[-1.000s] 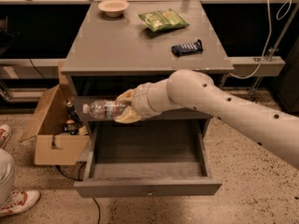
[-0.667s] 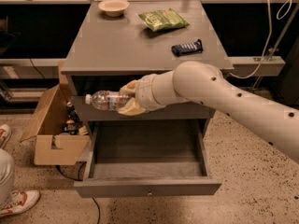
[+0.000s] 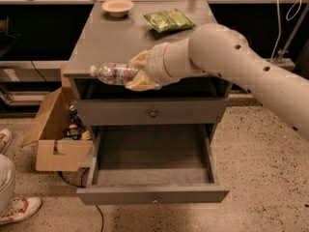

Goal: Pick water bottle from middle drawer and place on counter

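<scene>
We see cream-tan two-finger gripper (image 3: 136, 74) at front edge of broad flat grey counter (image 3: 116, 40), closed round small clear plastic water bottle (image 3: 112, 74): white cap, pale label, reddish marks. We note wide shallow wooden middle drawer (image 3: 152, 195), same matte grey. Crinkled green snack bag (image 3: 169, 20); pale beige round bowl (image 3: 118, 7); brown cardboard box (image 3: 52, 146); beige stone floor (image 3: 263, 170), dark-speckled.

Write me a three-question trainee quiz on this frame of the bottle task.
1. True or false: the water bottle lies in the open middle drawer.
2. The hand holds the bottle: A upright, B lying sideways, C cap down?
3. Fill in: the hand is at the counter's front ____.
Key: 1 false, the hand holds it above the drawer; 2 B; 3 edge.
</scene>
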Motion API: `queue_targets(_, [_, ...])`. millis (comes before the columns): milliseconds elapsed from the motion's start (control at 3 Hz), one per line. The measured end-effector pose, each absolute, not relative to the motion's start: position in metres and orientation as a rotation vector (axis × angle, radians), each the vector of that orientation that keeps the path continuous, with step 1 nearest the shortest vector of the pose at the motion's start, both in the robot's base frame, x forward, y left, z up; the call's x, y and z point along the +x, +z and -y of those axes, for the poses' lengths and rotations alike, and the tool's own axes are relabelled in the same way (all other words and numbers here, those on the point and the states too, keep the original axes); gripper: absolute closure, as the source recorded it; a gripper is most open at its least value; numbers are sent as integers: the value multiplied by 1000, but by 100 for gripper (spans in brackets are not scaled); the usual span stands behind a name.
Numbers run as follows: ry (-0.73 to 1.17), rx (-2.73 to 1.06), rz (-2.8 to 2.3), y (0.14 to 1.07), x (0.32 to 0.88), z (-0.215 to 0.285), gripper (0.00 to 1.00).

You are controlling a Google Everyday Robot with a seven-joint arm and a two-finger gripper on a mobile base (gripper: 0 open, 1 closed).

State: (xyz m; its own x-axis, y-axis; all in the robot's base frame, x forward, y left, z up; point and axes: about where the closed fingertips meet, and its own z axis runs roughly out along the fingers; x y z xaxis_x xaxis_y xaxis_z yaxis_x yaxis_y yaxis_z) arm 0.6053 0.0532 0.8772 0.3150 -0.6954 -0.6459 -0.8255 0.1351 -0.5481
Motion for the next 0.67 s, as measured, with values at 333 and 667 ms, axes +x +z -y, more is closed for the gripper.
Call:
queue_targets(333, [173, -1564, -1416, 900, 639, -62, 100])
queue_targets(667, [184, -1511, -1448, 914, 676, -70, 100])
